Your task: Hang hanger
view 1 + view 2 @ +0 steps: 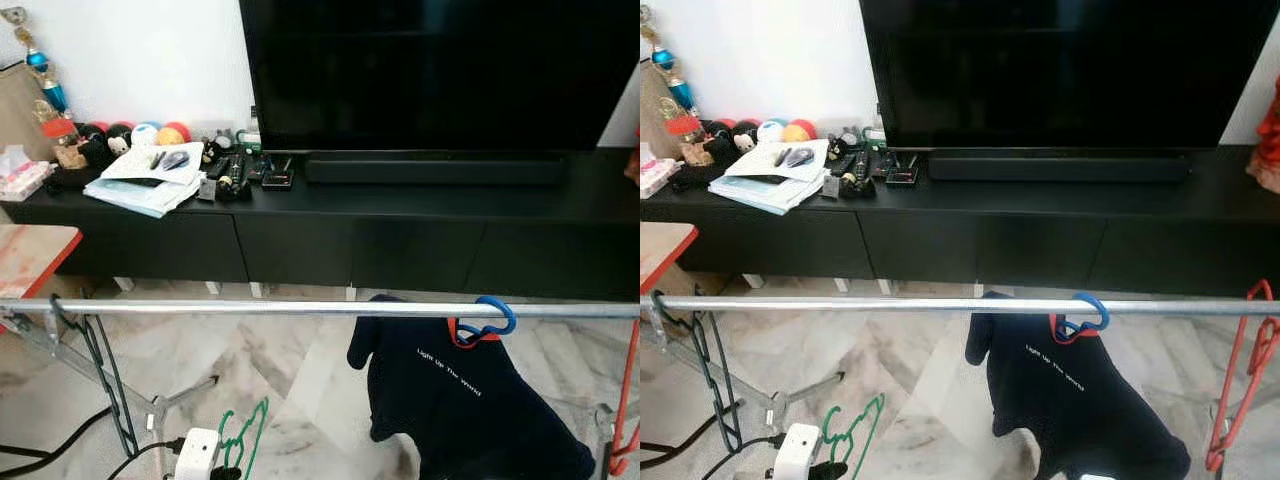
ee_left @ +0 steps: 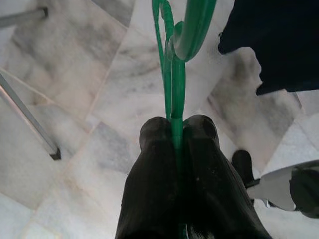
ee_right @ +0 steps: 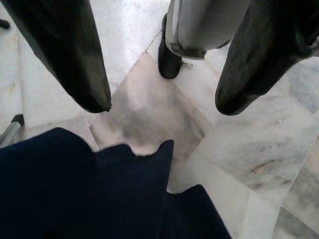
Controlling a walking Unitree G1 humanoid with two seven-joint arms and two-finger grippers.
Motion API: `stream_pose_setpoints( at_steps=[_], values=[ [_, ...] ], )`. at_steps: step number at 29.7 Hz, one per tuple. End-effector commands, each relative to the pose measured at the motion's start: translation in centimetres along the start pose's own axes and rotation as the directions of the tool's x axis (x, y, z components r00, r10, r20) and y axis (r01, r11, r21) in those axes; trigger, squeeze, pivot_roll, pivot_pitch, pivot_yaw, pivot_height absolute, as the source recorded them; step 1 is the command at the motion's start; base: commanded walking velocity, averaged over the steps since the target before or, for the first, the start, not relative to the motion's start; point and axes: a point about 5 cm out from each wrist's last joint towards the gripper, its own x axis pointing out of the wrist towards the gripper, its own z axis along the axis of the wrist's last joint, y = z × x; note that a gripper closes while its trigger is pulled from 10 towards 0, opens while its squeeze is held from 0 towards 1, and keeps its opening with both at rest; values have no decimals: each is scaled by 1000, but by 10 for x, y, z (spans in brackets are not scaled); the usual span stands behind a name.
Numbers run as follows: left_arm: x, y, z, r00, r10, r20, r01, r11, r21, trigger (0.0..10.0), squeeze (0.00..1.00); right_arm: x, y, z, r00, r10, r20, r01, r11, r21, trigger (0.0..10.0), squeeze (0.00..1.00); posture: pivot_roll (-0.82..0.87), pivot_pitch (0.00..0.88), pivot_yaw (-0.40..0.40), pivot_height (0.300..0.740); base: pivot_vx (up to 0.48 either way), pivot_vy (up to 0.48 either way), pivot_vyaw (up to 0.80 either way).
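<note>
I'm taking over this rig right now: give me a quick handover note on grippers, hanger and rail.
Left gripper: shut on the green hanger, held low, below the rail.
Right gripper: open, holding nothing, pointing down at the marble floor above the navy T-shirt.
Metal rail: runs across in front; the T-shirt hangs on it by a blue hanger hook; a red hanger hangs at the robot's right end.
Done: green hanger gripped.
Left: lift it and hook it over the rail.
</note>
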Motion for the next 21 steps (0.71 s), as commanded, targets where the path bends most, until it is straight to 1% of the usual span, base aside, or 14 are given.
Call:
stream_pose_setpoints(
  at_steps=[1,3,7,8,13,14,16,17,18,19,21],
  values=[
    [-2,4,-3,1000,16,-8,-16,1000,2,10000,0,1,5,3,1000,10,-9,-10,1000,1,10000,0,61,42,54,740,0,-375,0],
    [-3,5,-4,1000,18,-10,-18,1000,2,10000,0,3,7,8,1000,13,-3,-13,1000,-2,10000,0,60,42,55,740,0,-377,0],
    [-3,5,-5,1000,20,-10,-20,1000,0,10000,0,4,9,12,1000,16,1,-16,1000,-5,10000,0,60,42,55,740,0,-377,0],
    [-3,4,-5,1000,20,-9,-20,1000,1,10000,0,5,14,16,1000,22,5,-22,1000,-9,10000,0,60,42,55,740,0,-375,0],
    [-3,5,-4,1000,31,1,-31,1000,-1,10000,0,7,20,21,1000,30,10,-30,999,-14,10000,0,60,43,53,740,0,-327,0],
    [-3,7,-1,999,48,18,-49,999,16,10000,0,7,20,23,999,31,12,-31,999,-16,10000,0,60,43,53,740,0,0,0],
    [-2,10,5,997,67,47,-68,997,25,10000,0,8,21,26,999,33,14,-32,999,-18,10000,0,60,43,53,740,0,0,0],
    [-2,12,13,994,77,79,-79,997,24,10000,0,8,22,28,999,34,15,-34,999,-20,10000,0,60,43,53,740,0,0,0],
    [-2,12,13,994,77,79,-79,997,24,10000,0,8,22,28,999,34,15,-34,999,-20,10000,0,60,43,53,740,0,0,0],
    [-1,15,24,990,75,120,-79,997,23,10000,0,9,23,30,999,36,17,-35,999,-22,10000,0,63,46,54,740,0,0,0],
    [-2,18,33,985,70,157,-75,997,27,10000,0,9,24,32,999,37,18,-36,999,-23,10000,0,63,46,55,740,0,0,0]
  ],
)
